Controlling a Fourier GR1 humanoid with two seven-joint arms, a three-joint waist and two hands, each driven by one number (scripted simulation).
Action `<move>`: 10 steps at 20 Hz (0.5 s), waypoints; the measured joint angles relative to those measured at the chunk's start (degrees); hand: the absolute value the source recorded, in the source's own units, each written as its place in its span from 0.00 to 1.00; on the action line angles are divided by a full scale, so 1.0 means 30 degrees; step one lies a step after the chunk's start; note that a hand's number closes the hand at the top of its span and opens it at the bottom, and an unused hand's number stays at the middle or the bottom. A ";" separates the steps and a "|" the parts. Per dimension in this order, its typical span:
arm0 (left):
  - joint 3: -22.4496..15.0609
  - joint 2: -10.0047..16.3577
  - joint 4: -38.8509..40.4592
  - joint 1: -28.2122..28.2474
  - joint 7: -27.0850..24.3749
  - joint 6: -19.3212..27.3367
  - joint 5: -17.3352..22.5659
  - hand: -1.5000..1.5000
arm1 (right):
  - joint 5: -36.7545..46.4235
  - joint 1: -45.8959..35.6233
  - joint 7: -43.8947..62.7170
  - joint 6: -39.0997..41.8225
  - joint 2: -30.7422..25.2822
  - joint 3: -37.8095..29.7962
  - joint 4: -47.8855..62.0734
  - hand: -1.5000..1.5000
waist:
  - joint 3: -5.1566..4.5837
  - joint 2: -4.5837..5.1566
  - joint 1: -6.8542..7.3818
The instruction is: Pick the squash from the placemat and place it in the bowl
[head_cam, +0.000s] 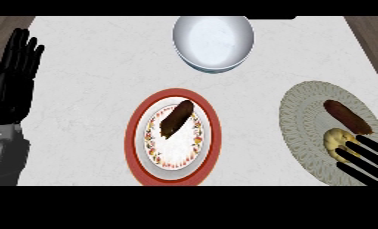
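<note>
I read a white marbled table (88,98), a pale blue-white bowl (214,43), a red plate (134,143) under a floral-rimmed white plate (174,154), and a yellow squash (336,138) on a grey-green leaf-patterned placemat (299,118).

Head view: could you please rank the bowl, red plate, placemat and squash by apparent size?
1. Red plate and placemat: about alike. The placemat is cut off at the right edge, so I won't rank them.
2. Bowl.
3. Squash, smallest, partly under the right hand.
</note>
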 measured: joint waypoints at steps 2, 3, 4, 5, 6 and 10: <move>-0.0114 -0.0260 -0.0300 0.0231 -0.0026 0.0104 -0.0246 0.50 | 0.0276 -0.0771 -0.0537 -0.0172 0.0463 0.0078 0.0978 0.00 | -0.0001 -0.0006 0.0014; -0.0059 -0.0322 -0.0173 0.0188 -0.0068 0.0059 -0.0276 0.50 | 0.0380 -0.1281 -0.0767 -0.0059 0.0728 0.0209 0.1306 0.00 | 0.0003 -0.0002 0.0013; 0.0025 -0.0307 -0.0171 0.0209 -0.0079 0.0018 -0.0339 0.50 | 0.0499 -0.1448 -0.1166 -0.0357 0.0925 0.0164 0.1798 0.00 | 0.0000 -0.0005 0.0000; 0.0197 -0.0212 -0.0098 0.0025 0.0051 -0.0067 -0.0281 0.50 | 0.0666 -0.1642 -0.1389 -0.0264 0.1128 0.0274 0.1970 0.00 | 0.0000 -0.0005 -0.0017; 0.0165 -0.0333 -0.0108 0.0067 -0.0022 -0.0071 -0.0380 0.50 | 0.0724 -0.2108 -0.1754 -0.0213 0.1243 0.0262 0.2379 0.00 | 0.0003 -0.0006 -0.0011; 0.0415 -0.0419 -0.0145 -0.0013 0.0116 -0.0252 -0.0437 0.50 | 0.1656 -0.3216 -0.2594 -0.0491 0.2156 0.0693 0.3705 0.00 | -0.0002 -0.0010 -0.0020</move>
